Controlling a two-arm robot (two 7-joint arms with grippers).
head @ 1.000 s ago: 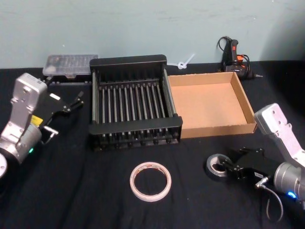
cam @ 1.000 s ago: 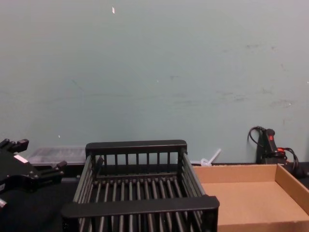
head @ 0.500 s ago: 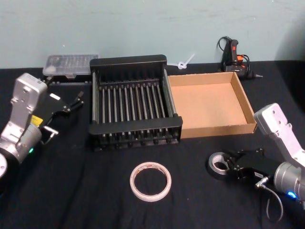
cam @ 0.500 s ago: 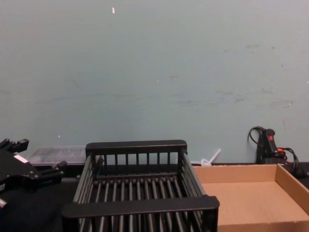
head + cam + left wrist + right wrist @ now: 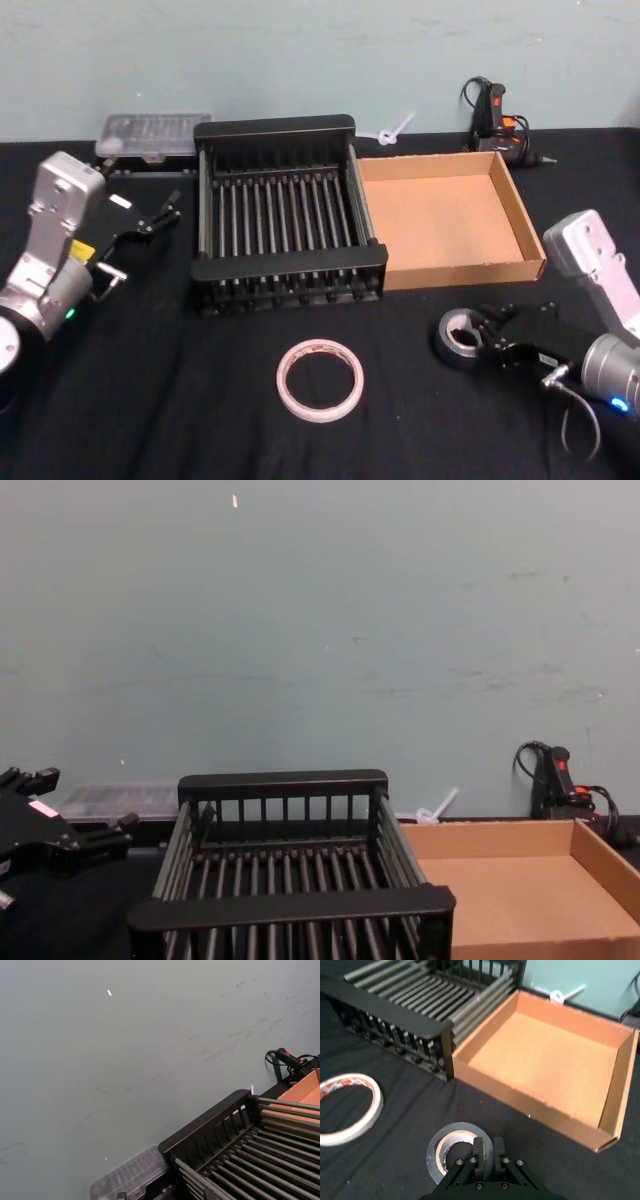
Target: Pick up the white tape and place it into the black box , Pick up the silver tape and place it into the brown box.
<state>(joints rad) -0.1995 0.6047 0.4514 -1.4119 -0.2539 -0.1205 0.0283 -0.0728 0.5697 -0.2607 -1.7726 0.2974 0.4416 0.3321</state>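
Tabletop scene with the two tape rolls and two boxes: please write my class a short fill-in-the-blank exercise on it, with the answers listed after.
1. The right gripper is shut on the wall of the ____ tape.
2. The white tape lies flat on the ____ cloth in front of the black box.
3. The brown box sits directly to the ____ of the black box.
4. The left gripper hangs to the left of the ____ box.

Answers: silver; black; right; black
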